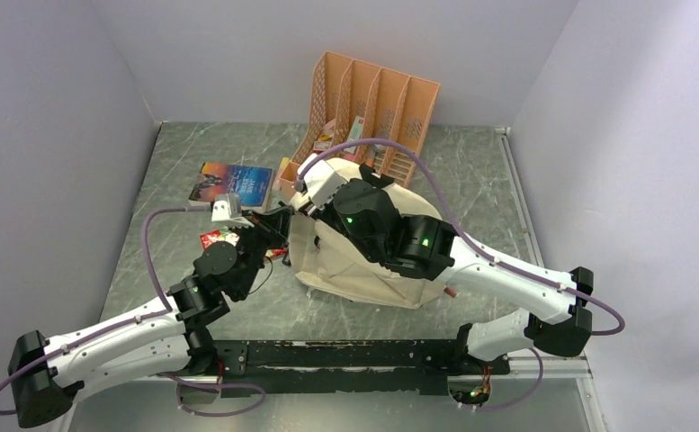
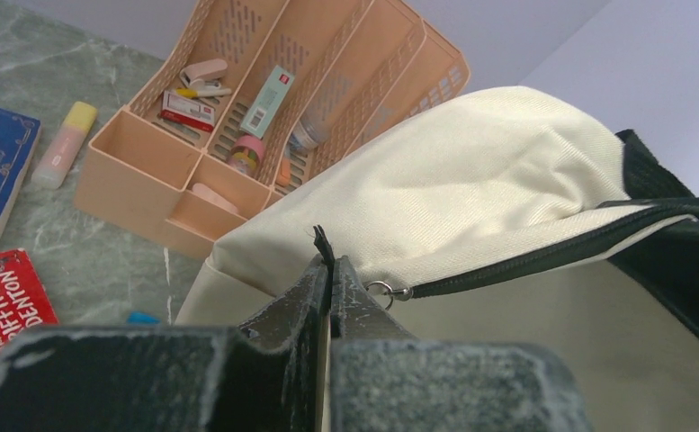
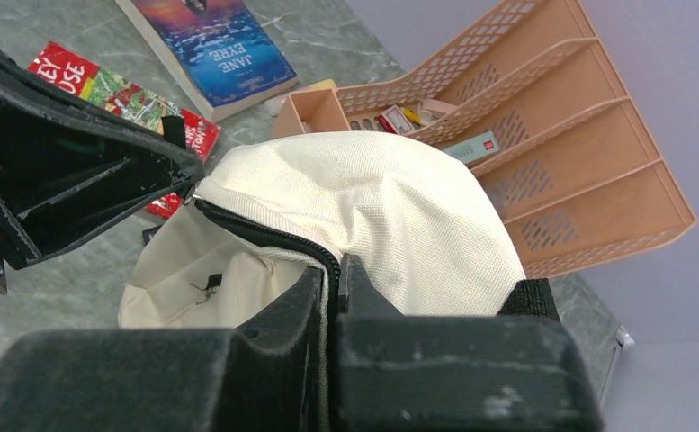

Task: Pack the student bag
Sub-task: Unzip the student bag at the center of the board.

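The cream student bag lay at the centre of the top view on the marble table. We saw the left gripper clamped on the black tab ending its zipper. The right gripper pinched the bag's fabric beside that zipper. Above the bag stood the orange file organizer. A Jane Eyre book lay at upper left.

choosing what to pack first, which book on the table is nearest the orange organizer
The blue Jane Eyre book: it lies just left of the organizer, by its low front trays. The red book lies farther from it.
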